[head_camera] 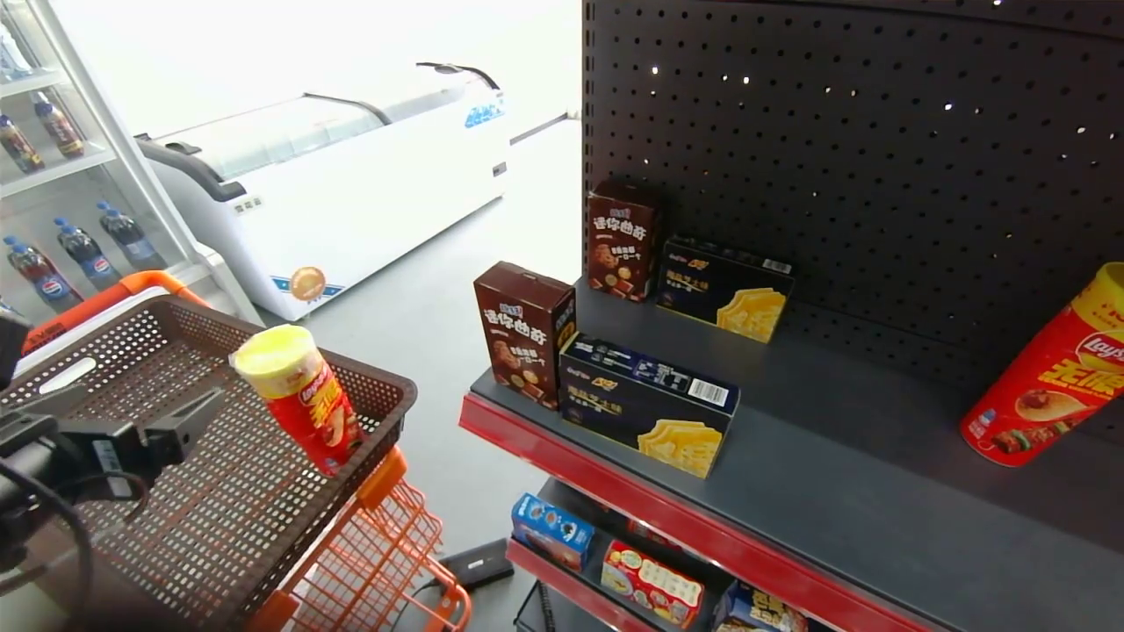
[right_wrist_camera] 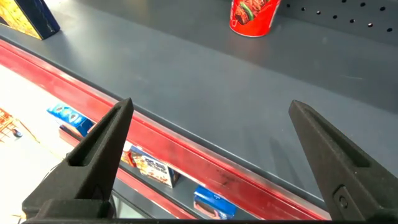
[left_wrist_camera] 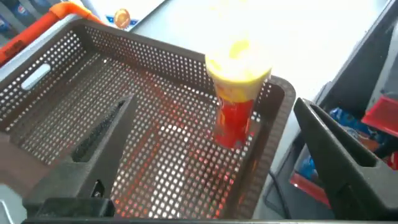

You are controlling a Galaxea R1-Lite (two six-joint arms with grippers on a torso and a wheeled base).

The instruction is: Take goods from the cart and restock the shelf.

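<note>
Left wrist view: the left claw hangs spread above the basket, and the can stands in the basket's far corner — ahead of the claw's parted fingers, touching neither. In the head view the can is tilted, close against the basket's wall on the side nearest the shelf. The right claw — spread too — is well away from the basket, over the shelf's front edge.
</note>
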